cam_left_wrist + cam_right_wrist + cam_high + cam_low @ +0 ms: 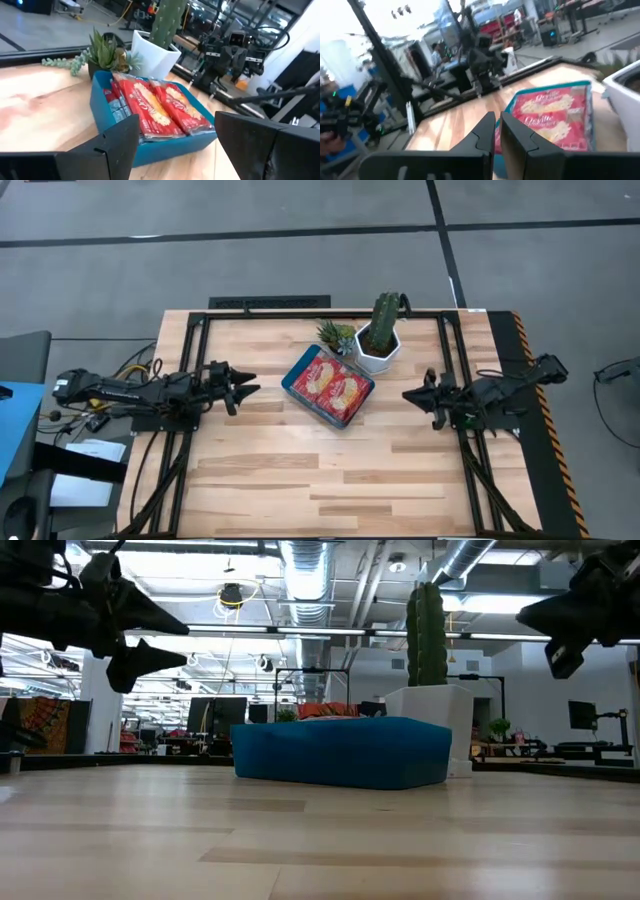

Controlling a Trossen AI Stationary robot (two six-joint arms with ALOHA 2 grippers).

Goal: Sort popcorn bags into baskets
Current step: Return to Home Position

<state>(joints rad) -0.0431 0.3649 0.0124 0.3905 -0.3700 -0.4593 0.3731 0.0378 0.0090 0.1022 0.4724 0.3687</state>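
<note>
At tabletop [300, 470] centre, teal tray [288, 384] filled with red bags [328, 383] lying flat, label side up; white cactus pot [378, 352] just beside at its 2 o'clock. At 9 o'clock of tray, left claw [250, 383] raised off the wood, spread wide, holding nothing. At 3 o'clock, right claw [408, 394] likewise raised, narrowed to a thin slit, holding nothing; both well apart from tray.

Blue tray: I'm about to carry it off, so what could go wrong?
The popcorn bags are piled to the rim of the blue tray, so a nudge might slide one out. The tray lies close beside the white cactus pot; lifting carelessly could tip it. The left gripper and right gripper hang clear.
</note>
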